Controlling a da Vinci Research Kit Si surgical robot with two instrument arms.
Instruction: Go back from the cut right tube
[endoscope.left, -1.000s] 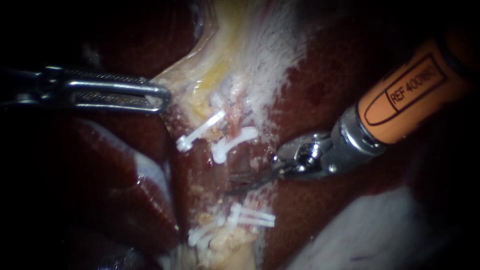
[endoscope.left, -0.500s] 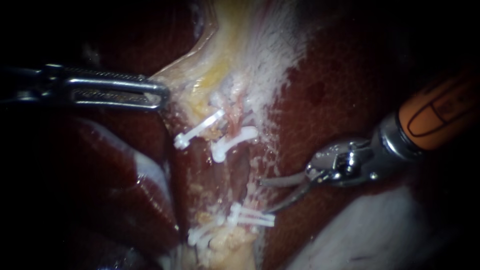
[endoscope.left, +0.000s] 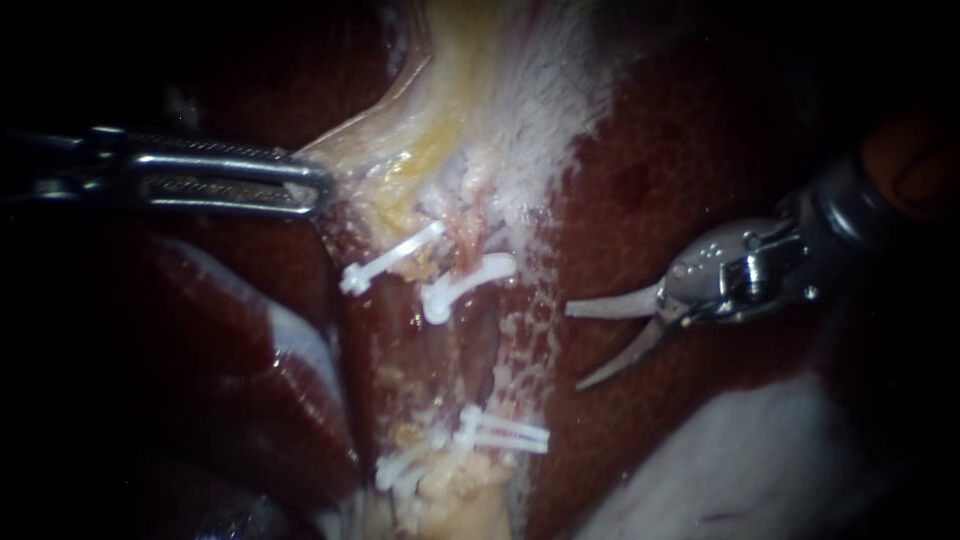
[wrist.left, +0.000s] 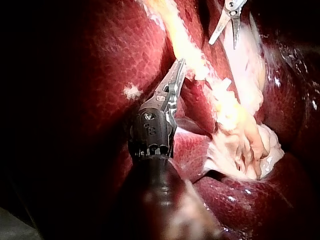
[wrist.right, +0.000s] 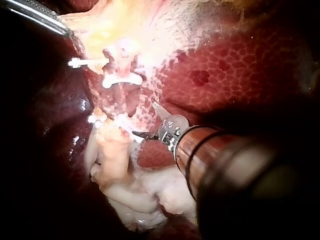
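White upper clips (endoscope.left: 392, 260) (endoscope.left: 465, 284) number two; left tool (endoscope.left: 310, 188) pinches pale tissue (endoscope.left: 380, 150), right tool (endoscope.left: 575, 348) stands spread.

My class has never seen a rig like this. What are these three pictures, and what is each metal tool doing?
Two thin robot instruments are working on a pig's liver. One picture comes from a close-up endoscope camera. The other two come from cameras mounted on each instrument's arm. My left instrument has its claw shut on the edge of the pale tissue, pulling it sideways. My right instrument ends in two blades, which stand open, hold nothing and sit clear of the white clips on the tissue.
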